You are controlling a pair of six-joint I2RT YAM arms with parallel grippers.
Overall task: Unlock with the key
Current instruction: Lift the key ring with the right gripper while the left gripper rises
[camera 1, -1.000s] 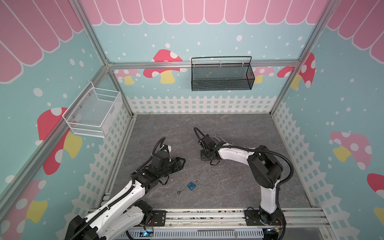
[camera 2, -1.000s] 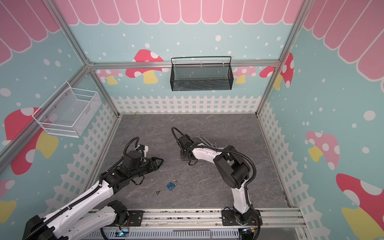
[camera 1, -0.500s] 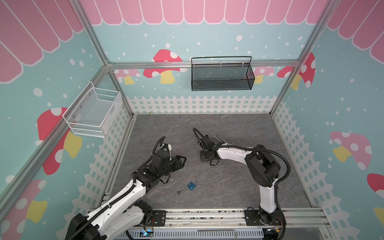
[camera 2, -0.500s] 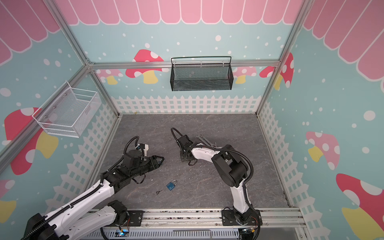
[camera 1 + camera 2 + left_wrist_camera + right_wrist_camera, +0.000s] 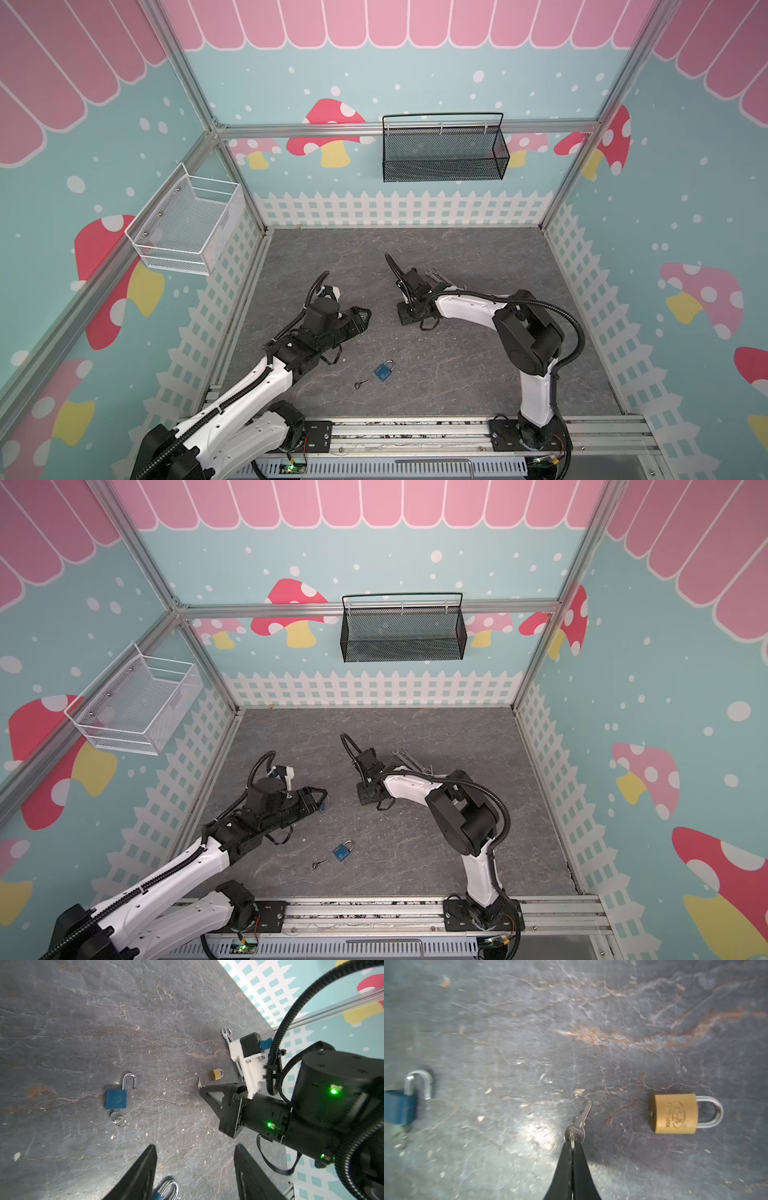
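**Bench** [image 5: 478,257]: grey slate-look top, walled on three sides.

**Left arm** [image 5: 249,386]: enters from 7 o'clock. The left fingers [image 5: 143,1172] stand part open over the bench, at 9 o'clock of its centre.

**Right arm** [image 5: 528,336]: rises at 5 o'clock and folds back to the bench centre. The right fingers [image 5: 564,1163] are pressed tight together, pinching the key at its head.

**Black basket** [image 5: 444,153]: mesh, hung on the back wall at 12 o'clock.

**White basket** [image 5: 183,224]: wire, fixed to the left wall at 10 o'clock.

**Wrench** [image 5: 228,1040]: flat on the bench at 1 o'clock of the right fingers, partly under that arm.

**Blue lock** [image 5: 383,371]: flat at 6 o'clock of the centre in both top views, shackle swung open, well apart from both pairs of fingers.

**Second blue lock** [image 5: 157,1196]: only part shows, in the left wrist view, just beside one left finger. Touching or not, cannot tell.

**Brass lock** [image 5: 675,1113]: flat, shackle shut, between the right fingers and the wrench. Its keyhole end faces the key. Hidden in both top views.

**Key** [image 5: 579,1126]: silver, blade out beyond the fingertips and tilted, near the brass lock but apart from it.

**Second key** [image 5: 116,1119]: on a ring, touching the blue lock's base. Seated in the keyhole or not, cannot tell.
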